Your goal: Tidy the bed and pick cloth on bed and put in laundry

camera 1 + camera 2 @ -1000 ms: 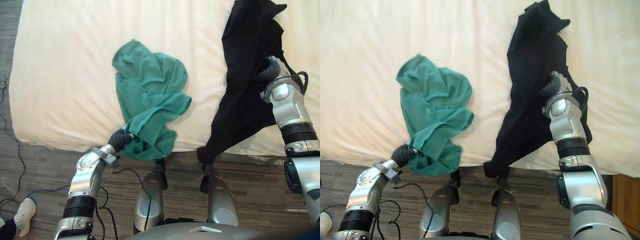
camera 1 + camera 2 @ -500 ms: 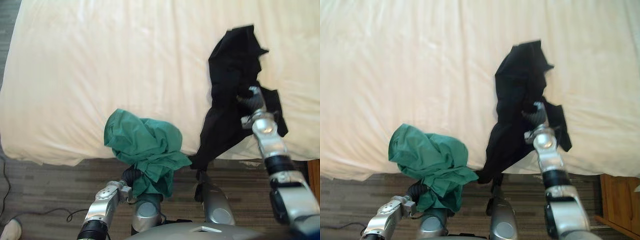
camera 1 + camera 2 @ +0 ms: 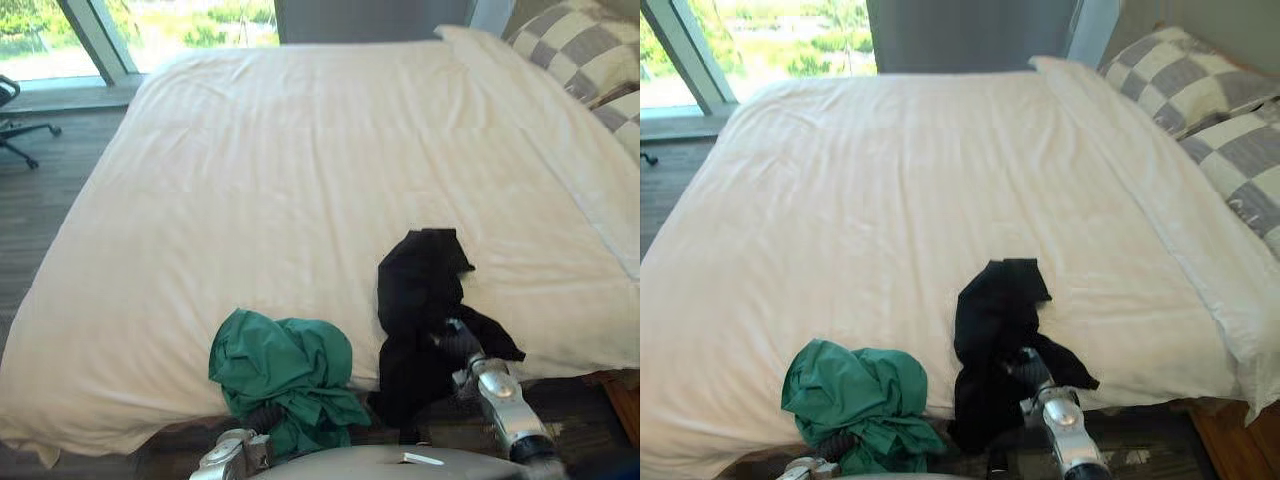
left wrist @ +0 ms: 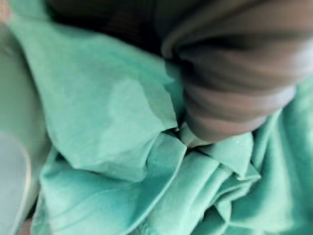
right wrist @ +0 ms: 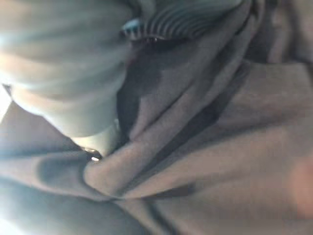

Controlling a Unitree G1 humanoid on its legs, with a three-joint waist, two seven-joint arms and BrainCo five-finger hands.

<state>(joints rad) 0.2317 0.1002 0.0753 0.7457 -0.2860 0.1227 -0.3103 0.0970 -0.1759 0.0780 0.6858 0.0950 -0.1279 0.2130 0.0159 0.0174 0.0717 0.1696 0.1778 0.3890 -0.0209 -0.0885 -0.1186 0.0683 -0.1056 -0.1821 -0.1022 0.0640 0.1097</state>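
Observation:
A crumpled green cloth [image 3: 280, 370] hangs over the near edge of the white bed [image 3: 300, 150], bunched round my left hand [image 3: 262, 416]. In the left wrist view its folds [image 4: 122, 122] wrap the hand's dark cover, and the fingers are buried in them. A black cloth [image 3: 420, 300] lies on the near right part of the bed and trails over the edge. My right hand [image 3: 460, 345] sits in the middle of it, with the dark fabric [image 5: 220, 147] gathered under the thumb in the right wrist view.
Checked grey-and-white pillows [image 3: 1200, 80] lie at the bed's far right. An office chair [image 3: 15, 110] stands on the wood floor at the far left, by a big window [image 3: 770, 40]. A wooden piece of furniture [image 3: 1240, 440] shows at the lower right.
The camera has tipped up and back, so the whole bed shows. Both cloths have been dragged with my hands toward the near edge and are more bunched.

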